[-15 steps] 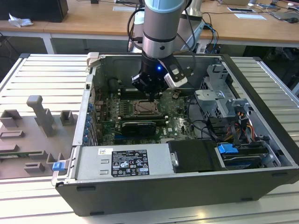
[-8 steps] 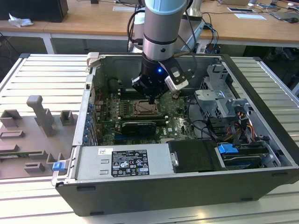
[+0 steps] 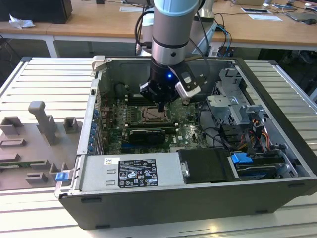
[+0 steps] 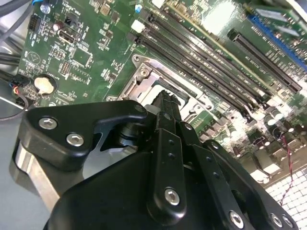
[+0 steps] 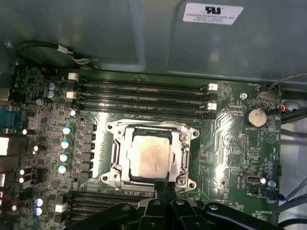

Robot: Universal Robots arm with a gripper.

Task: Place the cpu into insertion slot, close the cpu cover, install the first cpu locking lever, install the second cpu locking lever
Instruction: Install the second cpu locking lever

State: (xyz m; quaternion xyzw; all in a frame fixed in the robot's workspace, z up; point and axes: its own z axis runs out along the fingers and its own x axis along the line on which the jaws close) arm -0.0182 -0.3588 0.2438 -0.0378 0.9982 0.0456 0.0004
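The black gripper [image 4: 165,103] fills the lower frame, its fingertips pressed together over the silvery insertion slot [image 4: 144,76] at centre; memory slots [image 4: 216,72] run diagonally toward the right.

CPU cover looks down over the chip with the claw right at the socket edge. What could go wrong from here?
1. The claw hangs at the rim of the insertion slot; a skewed push could scrape the cpu cover or the cpu.
2. Memory slots and capacitors crowd the socket, so a sideways slip might hit them.
3. In the second wrist view the claw's body hides much of the socket, so alignment is hard to judge.
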